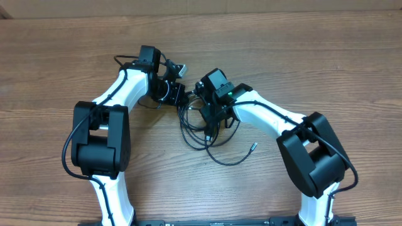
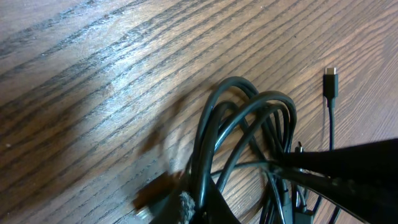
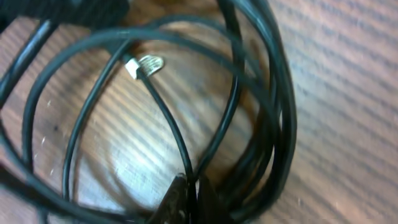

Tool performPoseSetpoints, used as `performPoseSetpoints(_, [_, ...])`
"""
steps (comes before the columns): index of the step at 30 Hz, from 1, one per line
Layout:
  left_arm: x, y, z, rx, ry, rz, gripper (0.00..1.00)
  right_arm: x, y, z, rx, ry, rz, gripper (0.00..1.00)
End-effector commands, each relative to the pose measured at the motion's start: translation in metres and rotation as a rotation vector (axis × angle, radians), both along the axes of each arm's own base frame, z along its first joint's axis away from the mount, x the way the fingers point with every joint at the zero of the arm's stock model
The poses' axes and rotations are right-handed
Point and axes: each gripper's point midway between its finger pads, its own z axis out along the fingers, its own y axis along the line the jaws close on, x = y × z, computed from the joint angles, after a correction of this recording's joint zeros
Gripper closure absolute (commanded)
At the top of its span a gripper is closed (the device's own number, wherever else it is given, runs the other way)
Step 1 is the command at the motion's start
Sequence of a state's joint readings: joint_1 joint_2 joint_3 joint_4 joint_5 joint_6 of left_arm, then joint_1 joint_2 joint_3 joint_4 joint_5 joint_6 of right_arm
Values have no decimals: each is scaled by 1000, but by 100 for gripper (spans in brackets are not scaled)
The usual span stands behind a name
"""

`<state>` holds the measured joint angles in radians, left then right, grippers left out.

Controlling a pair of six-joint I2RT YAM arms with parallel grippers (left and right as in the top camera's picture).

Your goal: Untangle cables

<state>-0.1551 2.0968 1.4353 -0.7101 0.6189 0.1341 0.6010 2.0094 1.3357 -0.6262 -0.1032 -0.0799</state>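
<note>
Overhead: my left jaws are hidden under my left wrist (image 1: 157, 80) and my right jaws under my right wrist (image 1: 217, 88). The cables (image 1: 200, 129) between them are partly covered, and the plug tip (image 1: 253, 145) is too small to identify. Left wrist: the cables leave by the bottom edge, so any hold there is cut off. A blurred grey object (image 2: 149, 200) and a dark bar (image 2: 354, 165) cannot be identified. Right wrist: loops are cropped on all sides but the right. My right jaws show only as blurred tips at the bottom edge, pressed together where two strands meet.
</note>
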Motion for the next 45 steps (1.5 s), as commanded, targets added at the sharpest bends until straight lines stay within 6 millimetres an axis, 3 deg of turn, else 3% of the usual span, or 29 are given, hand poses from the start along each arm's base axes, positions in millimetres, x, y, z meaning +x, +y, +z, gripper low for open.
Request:
performPoseSetpoints(1, [3,-3,2,-27,-10,-14,94,2,4,20,29,-17,0,96])
performPoseSetpoints(6, [3,-3,2,-27,-10,-14,94,-4,-2,19,10,12,-15,96])
performPoseSetpoints(19, [3,-3,2,-27,-10,-14,94,7,-28,28,46,84,-379,96])
performPoseSetpoints(31, [3,-3,2,-27,-10,-14,94,5,-29,66,93,34,-381,96])
performPoseSetpoints(37, [3,-3,2,-27,-10,-14,94,0,-33,65,73,52,-385,96])
performPoseSetpoints(45, [3,-3,2,-27,-10,-14,94,5,-73,60,-88,-13,-584,96])
